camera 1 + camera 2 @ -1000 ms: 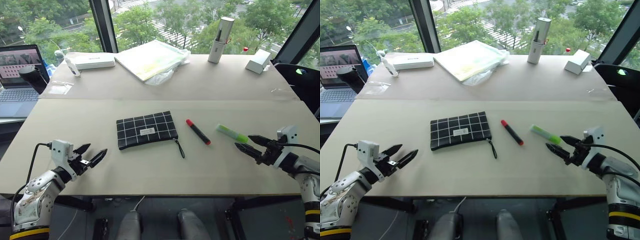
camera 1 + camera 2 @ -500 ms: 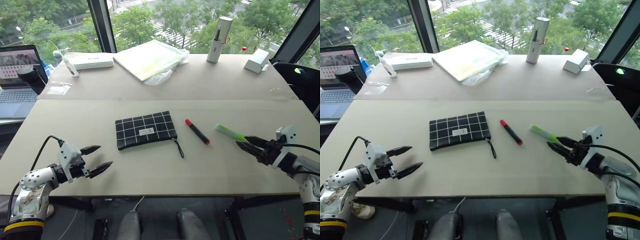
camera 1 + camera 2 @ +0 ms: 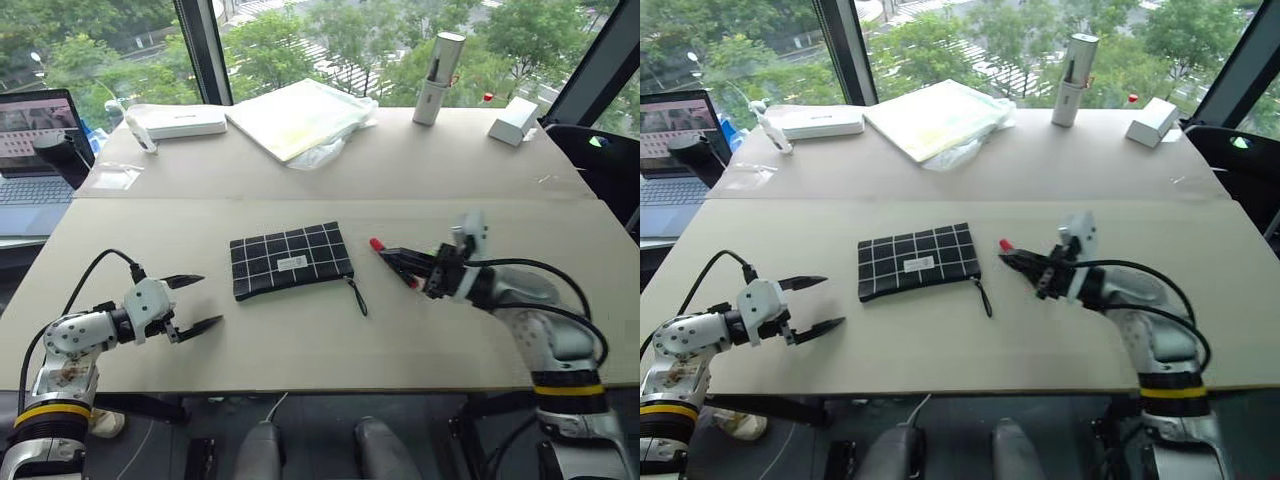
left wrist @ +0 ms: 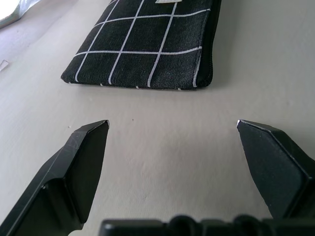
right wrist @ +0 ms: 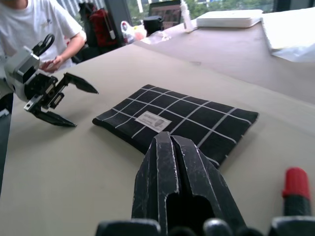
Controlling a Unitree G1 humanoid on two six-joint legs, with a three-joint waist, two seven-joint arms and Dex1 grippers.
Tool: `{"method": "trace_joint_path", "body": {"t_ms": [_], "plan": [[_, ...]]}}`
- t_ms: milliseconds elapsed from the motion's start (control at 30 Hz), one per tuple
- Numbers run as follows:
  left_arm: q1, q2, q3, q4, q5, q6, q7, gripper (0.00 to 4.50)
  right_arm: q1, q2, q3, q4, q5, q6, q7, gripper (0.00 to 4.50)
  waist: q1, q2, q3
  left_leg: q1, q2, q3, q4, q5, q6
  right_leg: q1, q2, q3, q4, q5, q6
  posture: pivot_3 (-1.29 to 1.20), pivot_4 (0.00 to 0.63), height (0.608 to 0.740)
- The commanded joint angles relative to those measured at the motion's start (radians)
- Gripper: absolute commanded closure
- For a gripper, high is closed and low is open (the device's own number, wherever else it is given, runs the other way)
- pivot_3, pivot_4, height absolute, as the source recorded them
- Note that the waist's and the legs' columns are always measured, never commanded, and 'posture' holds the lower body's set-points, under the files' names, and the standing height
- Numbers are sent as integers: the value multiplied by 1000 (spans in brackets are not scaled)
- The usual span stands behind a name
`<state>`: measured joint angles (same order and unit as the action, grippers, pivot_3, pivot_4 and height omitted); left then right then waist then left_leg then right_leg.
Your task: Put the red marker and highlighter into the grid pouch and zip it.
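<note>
The grid pouch [image 3: 292, 260] lies flat at mid table, black with white lines, its pull cord [image 3: 358, 297] trailing toward the front. Just right of it lies the red marker [image 3: 377, 243]; its red cap shows and my right gripper [image 3: 387, 256] covers the rest. That gripper is shut, nothing visible between its fingers [image 5: 170, 162], pointing left toward the pouch [image 5: 177, 115] with the marker's cap [image 5: 295, 183] beside it. The highlighter is hidden. My left gripper [image 3: 207, 302] stands open near the table's front left, aimed at the pouch [image 4: 147, 49], a short gap away.
Along the far edge are a laptop [image 3: 35, 130], a white box [image 3: 180, 121], a pale folder in plastic [image 3: 300, 115], a tall grey holder [image 3: 440, 65] and a small white box [image 3: 515, 122]. A person in a white shirt [image 5: 34, 27] sits beyond the left side.
My right gripper shut and swung left from beside the highlighter to over the red marker; the highlighter no longer shows. My left gripper rolled and stayed open in about the same spot.
</note>
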<state>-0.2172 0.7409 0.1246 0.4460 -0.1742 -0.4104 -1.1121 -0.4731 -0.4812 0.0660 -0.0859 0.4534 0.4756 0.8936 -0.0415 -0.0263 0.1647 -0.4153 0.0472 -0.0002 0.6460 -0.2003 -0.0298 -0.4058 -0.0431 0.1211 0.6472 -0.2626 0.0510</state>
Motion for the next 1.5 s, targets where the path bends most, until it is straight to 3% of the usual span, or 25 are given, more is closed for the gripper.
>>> {"method": "trace_joint_path", "body": {"t_ms": [33, 533, 800, 1267, 1367, 1500], "plan": [[-26, 0, -41, 6, 55, -29, 30, 0, -87, 39, 110, 72, -155, -78, -61, 4426, 6, 0, 0, 0, 0, 0, 0, 0, 0, 0, 0, 0, 0, 0, 0, 0, 150, 731], [-128, -2, -114, 15, 122, -56, 120, 0, -249, 21, 376, 464, -600, -426, -67, 4426, 13, 0, 0, 0, 0, 0, 1, 0, 0, 0, 0, -1, 1, 0, -1, 0, 150, 731], [-195, -28, -167, 110, 156, -134, 116, 0, -278, 28, 343, 537, -616, -511, -45, 4426, 17, 0, 0, 1, 0, 0, 1, 0, 0, 1, 0, -1, 1, 1, -1, 0, 150, 731], [-419, -129, -265, 441, 260, -421, 166, 0, -280, 42, 317, 546, -612, -524, -43, 4426, 27, 0, 0, 1, 0, 0, 3, 0, 0, 2, 0, -1, 2, 1, -1, 0, 150, 731], [-431, -132, -271, 475, 240, -447, 128, 694, -279, 40, 313, 548, -612, -523, -43, 4500, 27, 0, 0, 1, 0, 0, 3, 0, 0, 2, 0, -1, 2, 1, -1, 0, 150, 731], [-432, -135, -267, 499, 216, -473, 87, 2124, -280, 40, 309, 551, -611, -523, -43, 4500, 27, 0, 0, 1, 0, 0, 3, 0, 0, 2, 0, -1, 2, 1, -1, 0, 150, 731]]}}
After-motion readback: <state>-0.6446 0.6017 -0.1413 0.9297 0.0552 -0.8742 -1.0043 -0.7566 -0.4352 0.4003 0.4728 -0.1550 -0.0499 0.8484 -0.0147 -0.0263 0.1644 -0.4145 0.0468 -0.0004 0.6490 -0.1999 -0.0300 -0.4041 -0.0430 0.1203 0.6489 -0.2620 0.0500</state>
